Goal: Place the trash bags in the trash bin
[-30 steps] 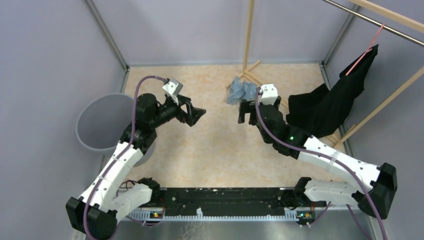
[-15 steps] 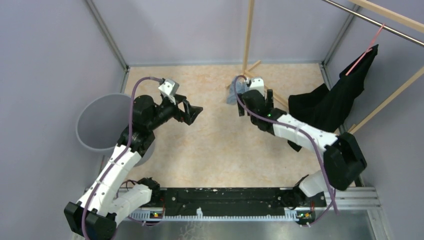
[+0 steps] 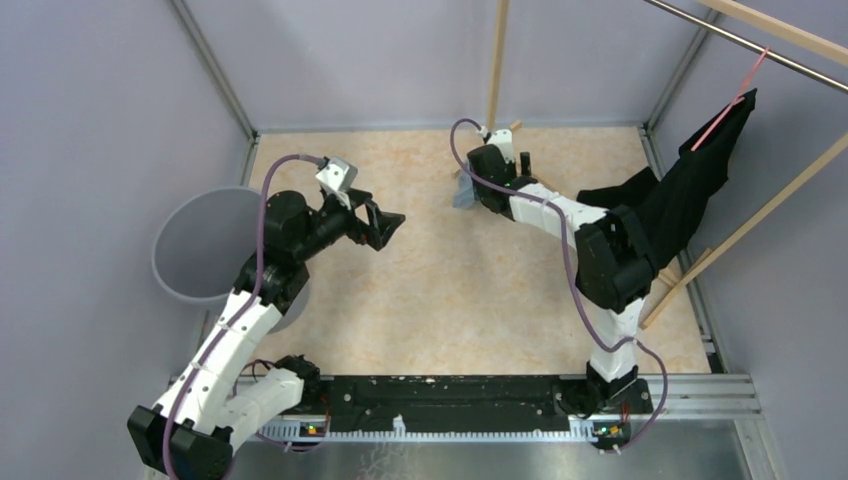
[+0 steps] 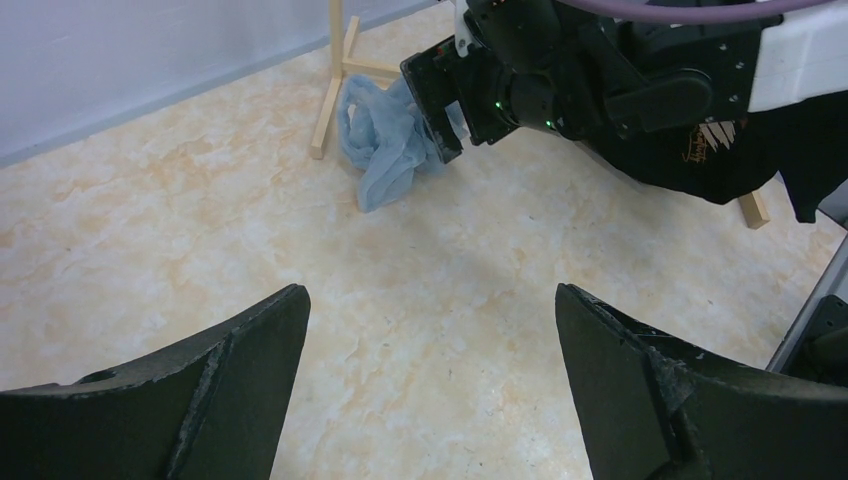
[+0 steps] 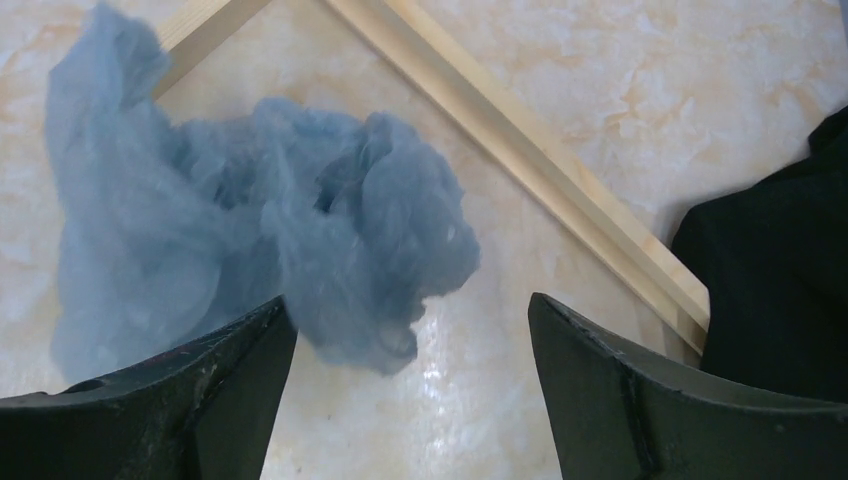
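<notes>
**Right gripper spread over the bags at the far end**

Nearest to us, the left gripper (image 3: 385, 225) hangs above the bare marbled beige table (image 3: 450, 290), its dark, rough-edged fingers spread wide and holding nothing. It has barely shifted in the last second. To its left, off the table's edge, stands the trash bin (image 3: 195, 250), a round grey bucket with a smooth rim, well apart from the bags.

Farther out, the right arm has reached forward from mid-table. The right gripper (image 5: 410, 310) now sits over the trash bags (image 5: 250, 220), its fingers standing apart with the film just beyond and between them, nearer the left finger. We see no pinch on it.

The bags lie where they lay before, at the foot of the wooden stand (image 5: 520, 150), a crumpled heap of thin, translucent light-blue film. From the right wrist, its long axis runs across the view, with a peak toward the upper left. From the left wrist, the heap (image 4: 385, 140) tapers toward the near side. From above, the gripper now hides most of it.

Beyond, to the right, the black garment (image 3: 690, 190) hangs limp.
</notes>
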Motion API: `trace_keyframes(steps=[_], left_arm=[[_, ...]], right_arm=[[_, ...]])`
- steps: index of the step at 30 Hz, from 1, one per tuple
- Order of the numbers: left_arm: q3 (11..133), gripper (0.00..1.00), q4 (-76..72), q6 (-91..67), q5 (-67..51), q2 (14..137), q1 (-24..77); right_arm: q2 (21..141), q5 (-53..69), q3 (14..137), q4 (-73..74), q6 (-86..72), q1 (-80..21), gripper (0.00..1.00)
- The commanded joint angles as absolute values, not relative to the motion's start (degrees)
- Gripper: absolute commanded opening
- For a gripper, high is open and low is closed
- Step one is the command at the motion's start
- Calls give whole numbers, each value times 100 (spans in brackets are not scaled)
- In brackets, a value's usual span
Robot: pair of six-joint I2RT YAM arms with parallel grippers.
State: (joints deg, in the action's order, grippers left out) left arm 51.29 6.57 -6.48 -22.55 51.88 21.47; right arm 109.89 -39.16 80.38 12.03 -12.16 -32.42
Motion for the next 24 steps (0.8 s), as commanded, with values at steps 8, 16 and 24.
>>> trace_keyframes(steps=[8, 16, 24], left_arm=[[5284, 98, 482, -688, -2150, 5113, 2163], [5323, 98, 557, -759, -2138, 5409, 2168], [5405, 98, 570, -1176, -2897, 6126, 2251]], right_arm=[[11432, -3224, 8560, 617, -547, -2900, 44], [9567, -2338, 6840, 496, -578, -3552, 0], [7819, -827, 5199, 348, -1167, -4032, 0]])
